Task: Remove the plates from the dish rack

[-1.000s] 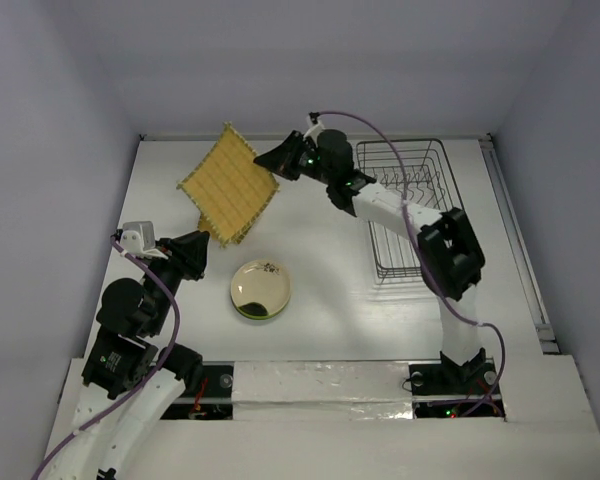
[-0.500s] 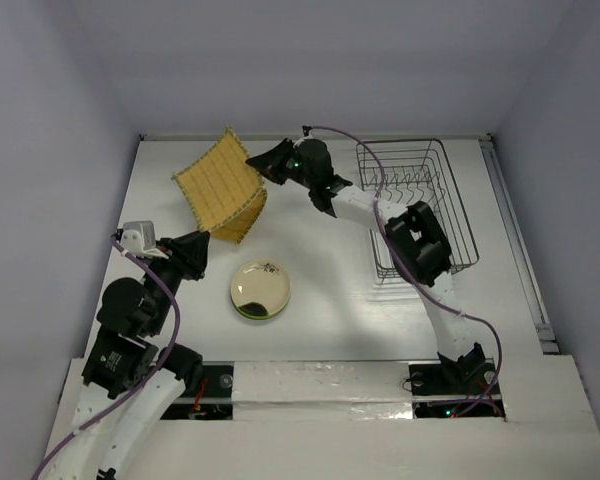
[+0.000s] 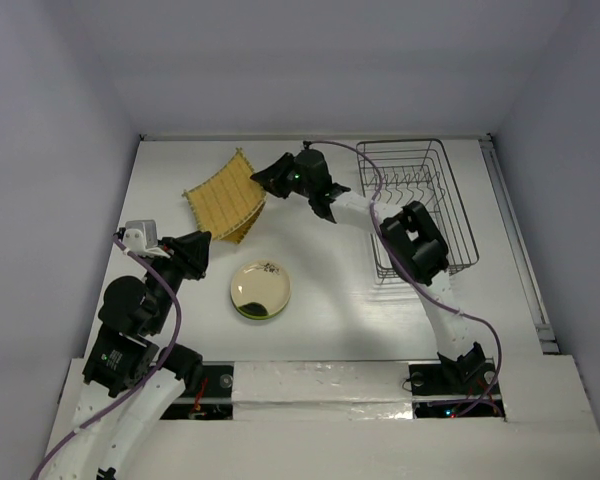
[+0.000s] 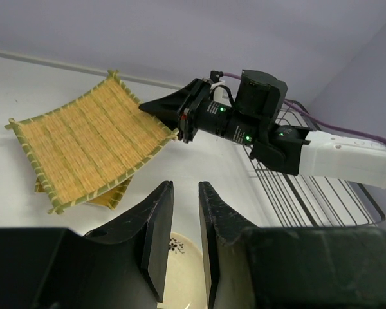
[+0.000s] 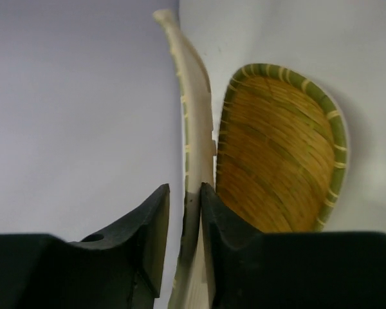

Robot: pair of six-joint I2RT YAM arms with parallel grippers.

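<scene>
My right end effector (image 3: 260, 176) has the rim of the square straw-yellow woven tray plate (image 3: 223, 193) between its jaws, which stand barely apart; I cannot tell whether they bite or have let go. The tray lies tilted at ten o'clock on the white tabletop (image 3: 325, 285), its low edge over the oval woven tray plate (image 3: 243, 229). I should sink the raised edge until it rests, open wide, then draw back level toward the grey wire dish rack (image 3: 450, 205) at two o'clock. My left end effector (image 4: 185, 188) hangs slightly open, empty
</scene>
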